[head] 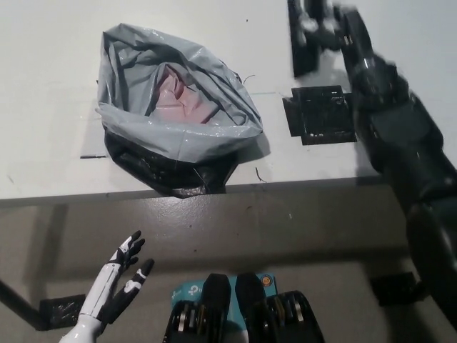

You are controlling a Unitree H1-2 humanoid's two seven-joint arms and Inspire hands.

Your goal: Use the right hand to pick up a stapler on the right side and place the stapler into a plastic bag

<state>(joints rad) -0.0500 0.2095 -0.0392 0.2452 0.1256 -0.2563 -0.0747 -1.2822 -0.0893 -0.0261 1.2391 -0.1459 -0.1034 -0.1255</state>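
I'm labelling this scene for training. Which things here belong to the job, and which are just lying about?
Job: right hand, at the top, holding the stapler (blurred); plastic bag, open on the table.
Lying about: black tape patch on the table; left hand, resting open at lower left.

Grey plastic bag [178, 136] with a black underside, crumpled, mouth gaping upward on a pinkish interior, lying at 10 o'clock near the front edge of the white table [43, 71]; dark, blurred stapler [301, 53] at 1 o'clock, clasped in the right hand [330, 25].
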